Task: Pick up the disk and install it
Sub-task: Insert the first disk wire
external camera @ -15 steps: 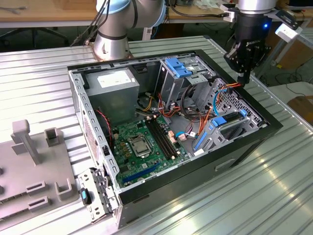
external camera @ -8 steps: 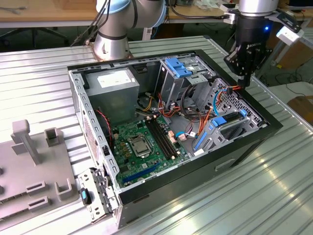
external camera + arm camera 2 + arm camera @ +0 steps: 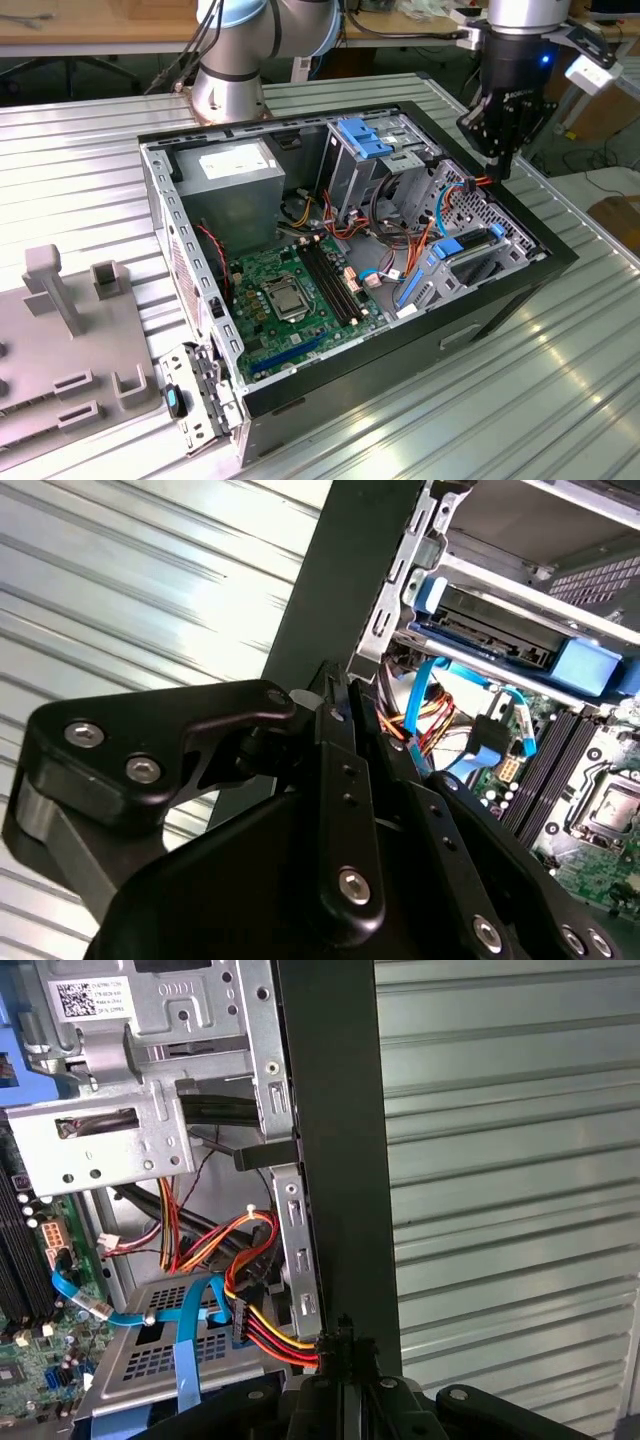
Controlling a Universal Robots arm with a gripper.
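The disk [image 3: 500, 645] — dark face, greyish edge, bright blue rails — sits in a metal bay inside the open computer case [image 3: 380, 365], partly hidden under a metal shelf. The tool [image 3: 497, 168] hovers at the case's rim, apart from the disk, fingers pressed together on a few wires. Red and yellow wires [image 3: 270, 1330] run up to its tips.

An open computer case [image 3: 400, 350] is laid on its side on the ribbed metal desk [image 3: 560, 400]. A grey fixture plate [image 3: 40, 345] is set beside it, at the exterior view's left.
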